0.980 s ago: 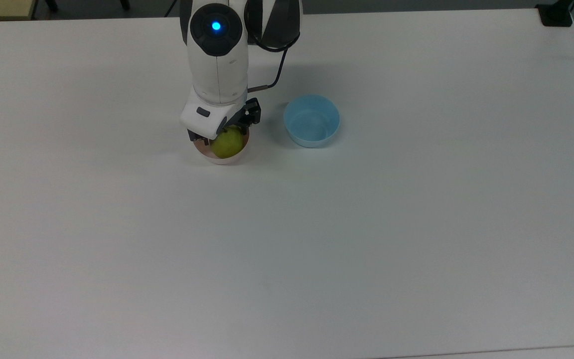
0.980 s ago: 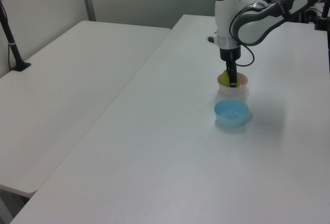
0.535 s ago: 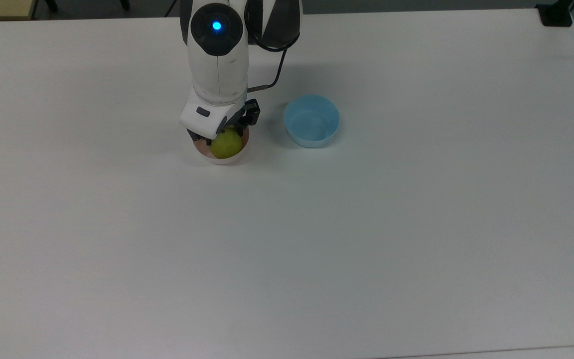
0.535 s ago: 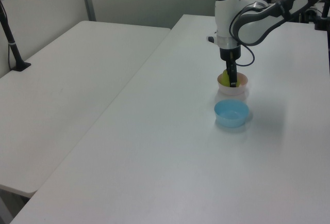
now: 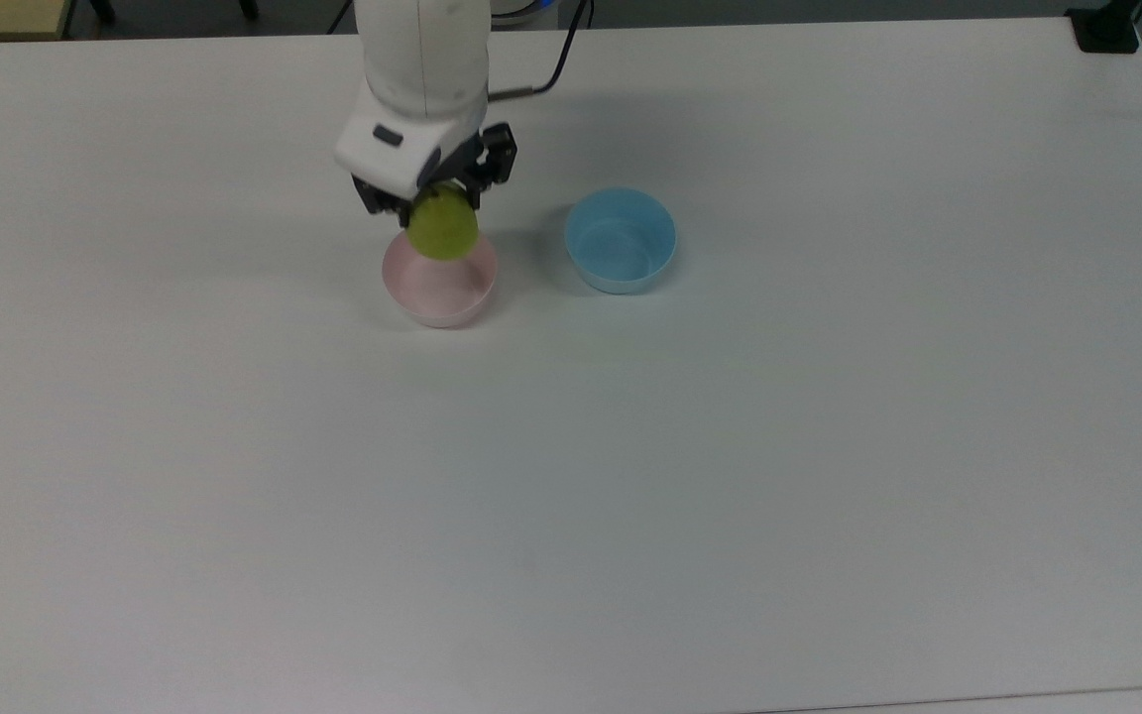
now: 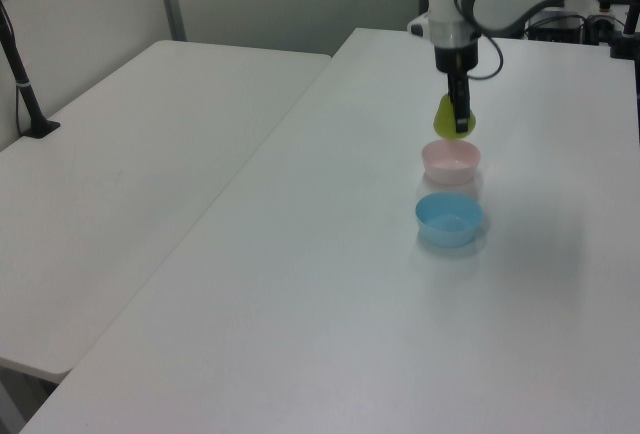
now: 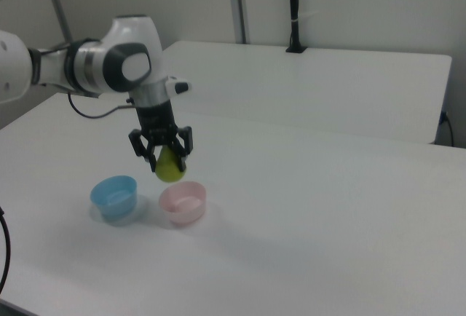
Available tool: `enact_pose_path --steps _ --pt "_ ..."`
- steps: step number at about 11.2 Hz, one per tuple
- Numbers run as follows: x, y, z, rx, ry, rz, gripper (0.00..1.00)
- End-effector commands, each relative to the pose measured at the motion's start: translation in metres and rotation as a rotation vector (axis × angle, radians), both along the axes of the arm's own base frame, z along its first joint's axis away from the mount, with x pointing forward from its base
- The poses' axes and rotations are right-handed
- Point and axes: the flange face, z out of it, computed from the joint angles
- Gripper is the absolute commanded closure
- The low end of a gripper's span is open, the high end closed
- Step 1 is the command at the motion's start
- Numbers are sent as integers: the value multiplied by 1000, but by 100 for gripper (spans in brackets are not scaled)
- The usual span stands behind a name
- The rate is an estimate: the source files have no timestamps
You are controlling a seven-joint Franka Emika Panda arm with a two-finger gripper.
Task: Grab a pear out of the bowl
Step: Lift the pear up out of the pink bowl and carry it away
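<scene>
Yellow-green pear (image 5: 443, 230) x1, above pink bowl (image 5: 440, 289) x1

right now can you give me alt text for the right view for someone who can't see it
A white robot arm's gripper holds a small yellow-green pear in the air just above an empty pale pink plastic bowl. An empty light blue bowl sits beside it, on the right view's left, on a white table.

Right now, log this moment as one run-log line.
phase: lift | pincer: shut on pear | pear: clear above pink bowl | pink bowl: empty | blue bowl: empty, beside it
</scene>
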Motion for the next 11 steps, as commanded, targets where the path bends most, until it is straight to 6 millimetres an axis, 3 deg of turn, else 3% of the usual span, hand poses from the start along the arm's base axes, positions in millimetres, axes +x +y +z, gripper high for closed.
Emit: enact_pose_path --steps 1,3,7,11 --pt "-2 -13 55 14 -20 -51 66" --pt "-3 -57 63 13 -23 -102 66" --pt "-5 -138 49 9 -39 -119 66" --pt "15 -191 -20 -5 -71 -175 66"
